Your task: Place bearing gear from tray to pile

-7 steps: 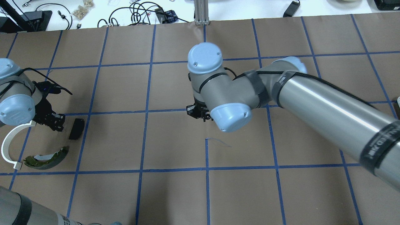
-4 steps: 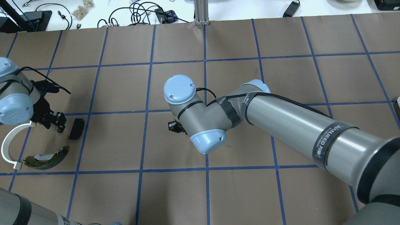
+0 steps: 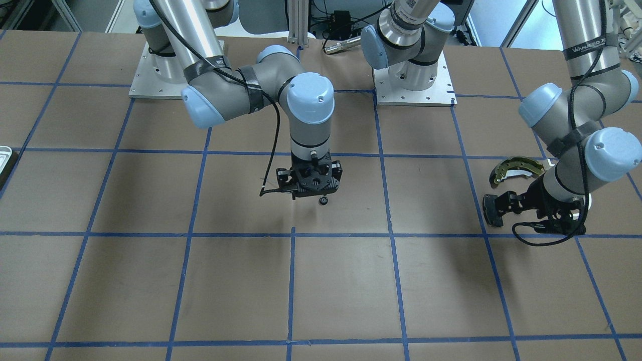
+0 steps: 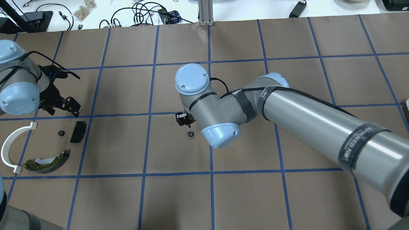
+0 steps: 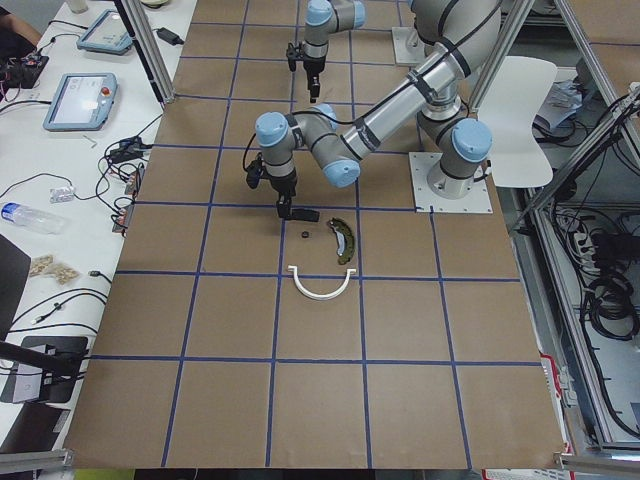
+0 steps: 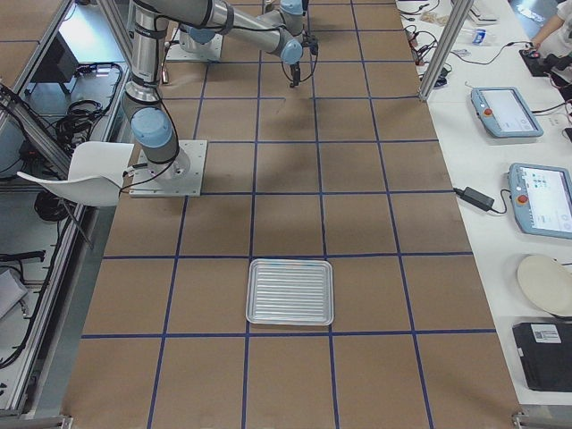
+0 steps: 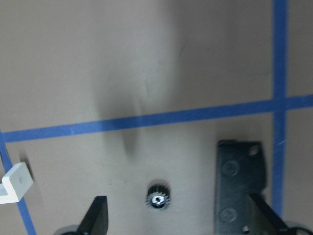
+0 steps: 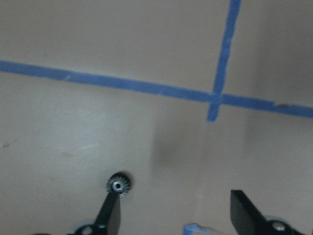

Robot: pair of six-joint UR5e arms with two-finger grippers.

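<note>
One small black bearing gear [image 4: 60,133] lies on the paper in the pile, beside the black pad [image 4: 78,131]; it also shows in the left wrist view [image 7: 157,198]. The white half-ring [image 4: 12,147] and the olive brake shoe [image 4: 48,161] lie close by. My left gripper [image 4: 64,108] is open and empty, just beyond that gear. A second gear [image 4: 190,134] lies at the table's middle, right by my open, empty right gripper [image 8: 176,215], next to one fingertip [image 8: 110,215]. The silver tray [image 6: 290,291] holds nothing.
The table is brown paper with a blue tape grid [image 4: 211,172]. The right arm's forearm [image 4: 319,118] spans the right half above the table. Cables and clutter [image 4: 143,12] lie past the far edge. The tray's rim also shows in the front view [image 3: 4,155].
My left gripper has drawn back from the pile, and a gear now shows beside the black pad. My right arm swung left; a gear now lies on the table by its open gripper.
</note>
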